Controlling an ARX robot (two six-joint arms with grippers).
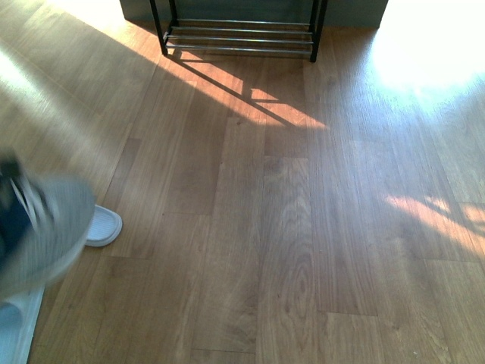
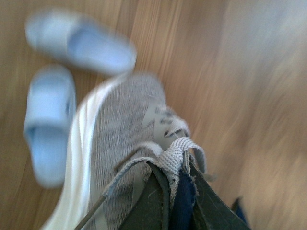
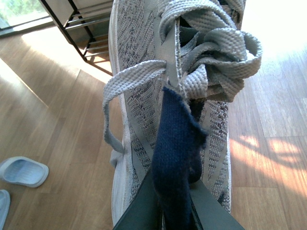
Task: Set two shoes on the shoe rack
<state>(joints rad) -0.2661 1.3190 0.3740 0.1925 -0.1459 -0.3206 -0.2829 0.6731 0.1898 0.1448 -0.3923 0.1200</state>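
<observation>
The left fingers (image 2: 154, 211) hold a grey sneaker (image 2: 115, 143) by its dark blue tongue, shut tight on it. The sneaker hangs up off the floor (image 1: 288, 227), over two pale blue slides (image 2: 81, 44). The picture from that wrist is blurry. In the front view this sneaker is a big grey blur at the far left, and the toe of one slide peeks out beside it.

The right fingers (image 3: 139, 215) hold the other sneaker (image 3: 139, 81) the same way, pinching its dark blue tongue between them. Its laces hang loose in a bunch, and its toe points toward the rack (image 1: 239, 47).

The rack stands at the far end of the floor, well apart from the slides. It has black legs and thin shiny rods. No shoe is on the rods that show. Sun makes bright patches on the wood near it.
</observation>
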